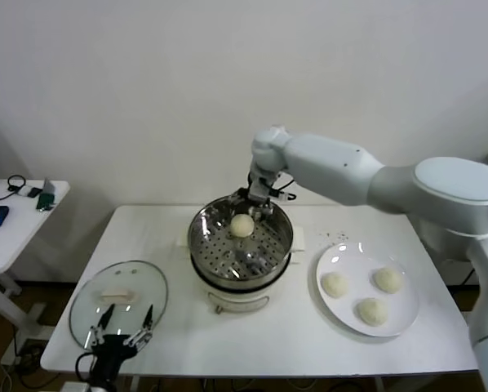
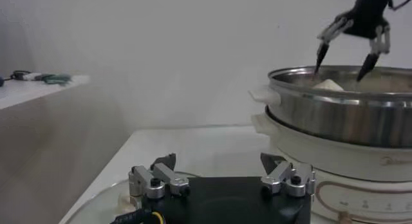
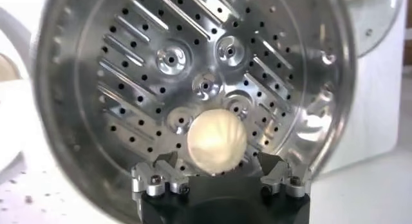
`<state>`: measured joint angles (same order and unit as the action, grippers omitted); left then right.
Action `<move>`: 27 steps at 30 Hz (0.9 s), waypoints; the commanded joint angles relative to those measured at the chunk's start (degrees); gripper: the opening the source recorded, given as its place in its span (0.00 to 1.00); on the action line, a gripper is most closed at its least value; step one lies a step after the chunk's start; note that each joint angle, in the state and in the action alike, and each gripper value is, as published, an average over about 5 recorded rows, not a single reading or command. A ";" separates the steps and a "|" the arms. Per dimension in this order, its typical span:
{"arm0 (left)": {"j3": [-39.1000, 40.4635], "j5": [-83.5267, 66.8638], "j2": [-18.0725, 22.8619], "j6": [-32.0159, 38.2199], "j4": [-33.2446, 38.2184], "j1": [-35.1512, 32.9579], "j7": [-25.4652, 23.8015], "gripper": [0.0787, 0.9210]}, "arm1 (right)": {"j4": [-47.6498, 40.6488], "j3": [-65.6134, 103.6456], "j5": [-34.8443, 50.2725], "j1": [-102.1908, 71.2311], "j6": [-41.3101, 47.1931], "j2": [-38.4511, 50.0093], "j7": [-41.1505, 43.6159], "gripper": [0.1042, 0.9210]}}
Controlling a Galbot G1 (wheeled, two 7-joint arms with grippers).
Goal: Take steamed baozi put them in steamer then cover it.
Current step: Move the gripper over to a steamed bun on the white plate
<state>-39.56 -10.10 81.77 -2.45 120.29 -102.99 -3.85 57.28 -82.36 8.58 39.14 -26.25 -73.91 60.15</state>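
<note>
One steamed baozi lies free on the perforated tray of the steel steamer at the table's middle. My right gripper hangs open just above it at the pot's far rim. In the right wrist view the baozi rests on the tray between the spread tips of the right gripper, untouched. Three more baozi sit on a white plate at the right. The glass cover lies flat at the front left. Over its near edge my left gripper stands open and empty.
A small white side table with a mouse and cables stands to the left. In the left wrist view the steamer on its cream base rises to one side of my left gripper, with bare tabletop between.
</note>
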 commanded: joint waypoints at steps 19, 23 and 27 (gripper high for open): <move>-1.00 -1.93 -1.20 -0.70 2.30 1.62 -0.25 0.88 | 35.32 -30.10 34.41 15.87 43.87 35.35 -8.61 0.88; -1.32 -1.88 -1.38 -0.30 2.46 1.65 -0.41 0.88 | 35.35 -24.54 29.55 7.07 47.50 36.53 -13.39 0.88; -1.59 -1.89 -1.35 -0.23 2.52 1.73 -0.44 0.88 | 31.48 -18.43 24.56 -1.64 49.94 35.01 -16.57 0.88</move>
<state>-41.06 -11.87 80.48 -2.84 122.68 -101.30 -4.25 86.04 -104.39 36.58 47.37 15.38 -43.68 50.22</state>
